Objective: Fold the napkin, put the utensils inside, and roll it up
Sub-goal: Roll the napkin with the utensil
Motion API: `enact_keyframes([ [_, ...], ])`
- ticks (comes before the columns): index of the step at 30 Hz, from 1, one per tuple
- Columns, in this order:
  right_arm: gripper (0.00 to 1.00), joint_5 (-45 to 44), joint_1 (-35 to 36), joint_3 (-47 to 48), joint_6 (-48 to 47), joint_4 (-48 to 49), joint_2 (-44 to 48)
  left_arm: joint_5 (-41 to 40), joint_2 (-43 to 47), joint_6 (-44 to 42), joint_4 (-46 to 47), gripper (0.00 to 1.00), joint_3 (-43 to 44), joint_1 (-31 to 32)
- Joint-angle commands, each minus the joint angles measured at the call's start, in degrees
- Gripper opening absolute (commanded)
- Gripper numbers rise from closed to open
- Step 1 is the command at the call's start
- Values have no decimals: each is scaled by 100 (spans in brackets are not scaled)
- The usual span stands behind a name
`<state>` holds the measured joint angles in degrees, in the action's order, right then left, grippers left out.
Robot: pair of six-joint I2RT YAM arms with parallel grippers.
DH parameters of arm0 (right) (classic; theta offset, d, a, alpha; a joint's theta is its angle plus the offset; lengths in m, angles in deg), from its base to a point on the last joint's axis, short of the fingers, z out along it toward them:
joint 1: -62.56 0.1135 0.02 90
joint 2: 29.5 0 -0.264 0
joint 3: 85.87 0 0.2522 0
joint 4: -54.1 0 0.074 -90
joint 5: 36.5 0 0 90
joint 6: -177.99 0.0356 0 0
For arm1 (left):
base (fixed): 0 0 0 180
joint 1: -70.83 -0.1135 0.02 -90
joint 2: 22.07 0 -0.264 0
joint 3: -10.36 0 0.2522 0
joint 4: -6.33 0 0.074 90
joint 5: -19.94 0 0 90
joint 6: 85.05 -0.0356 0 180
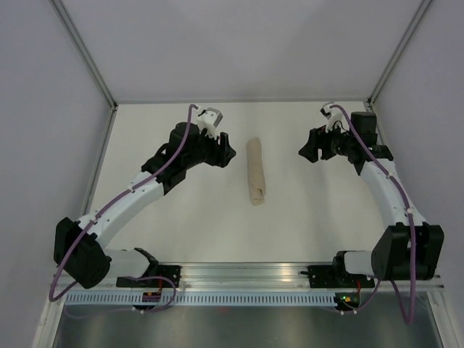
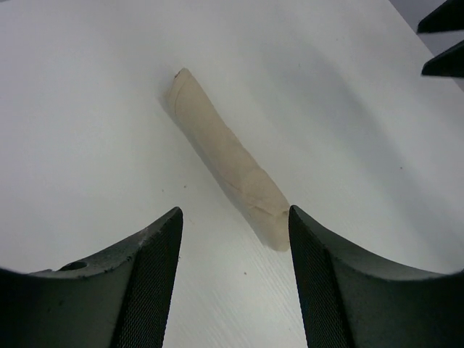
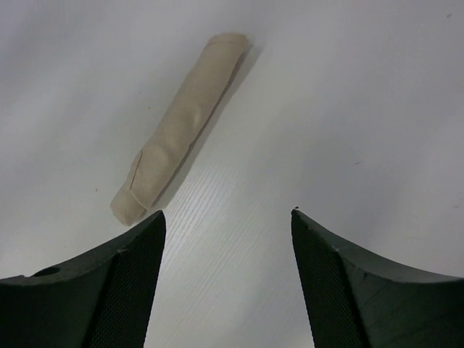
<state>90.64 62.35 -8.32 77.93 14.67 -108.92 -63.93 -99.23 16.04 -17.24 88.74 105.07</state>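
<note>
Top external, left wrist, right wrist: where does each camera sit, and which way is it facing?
Top external: above and behind the bases, looking down on the white table; both arms show, left gripper and right gripper flanking the rolled beige cloth napkin.
Left wrist: on the left arm, looking past its open fingers at the napkin.
Right wrist: on the right arm, looking past its open fingers at the napkin.
Shared: all three see the napkin.
</note>
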Motion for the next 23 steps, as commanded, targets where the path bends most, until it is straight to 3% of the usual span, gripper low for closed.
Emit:
enact_keyframes([
  [1,77,-743,-137,-191,294,255,891,-59,823,165,-30,65,-562,4],
  [8,86,-1631,-129,-340,602,256,1727,-86,1677,218,-171,66,-1188,4],
  [23,88,-1948,-129,-596,637,431,2246,29,1854,306,-276,66,-1268,-5],
])
